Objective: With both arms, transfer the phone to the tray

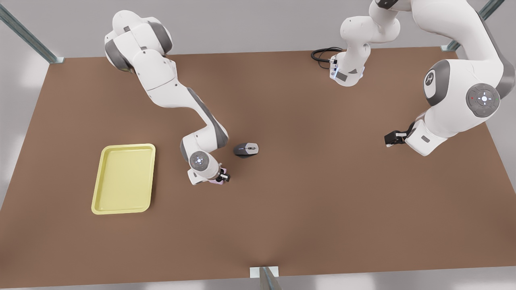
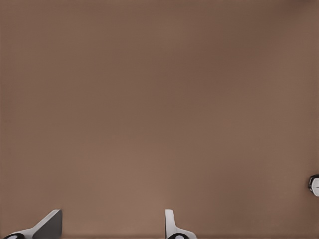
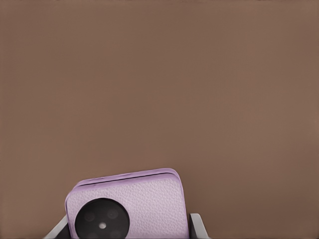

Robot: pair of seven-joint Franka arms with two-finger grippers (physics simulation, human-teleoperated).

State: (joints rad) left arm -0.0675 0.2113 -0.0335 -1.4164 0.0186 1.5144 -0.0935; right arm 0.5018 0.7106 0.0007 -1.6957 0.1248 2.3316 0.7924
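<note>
The pale lilac phone (image 3: 134,201) sits between my right gripper's fingers (image 3: 197,225), its black round lens toward the camera. From the front, that right gripper (image 1: 224,177) hangs low over the table's middle, and only a pink sliver of the phone (image 1: 217,181) peeks out under the wrist. The yellow tray (image 1: 125,146) lies on the table toward the front view's left, a short way from the phone. My left gripper (image 1: 389,139) waits at the front view's right, its fingers (image 2: 172,224) spread wide over bare brown table.
A grey computer mouse (image 1: 246,149) lies just beyond the right gripper, and its edge (image 2: 314,185) also appears in the left wrist view. A black cable (image 1: 322,54) loops at the table's far edge. Metal frame posts stand at the corners.
</note>
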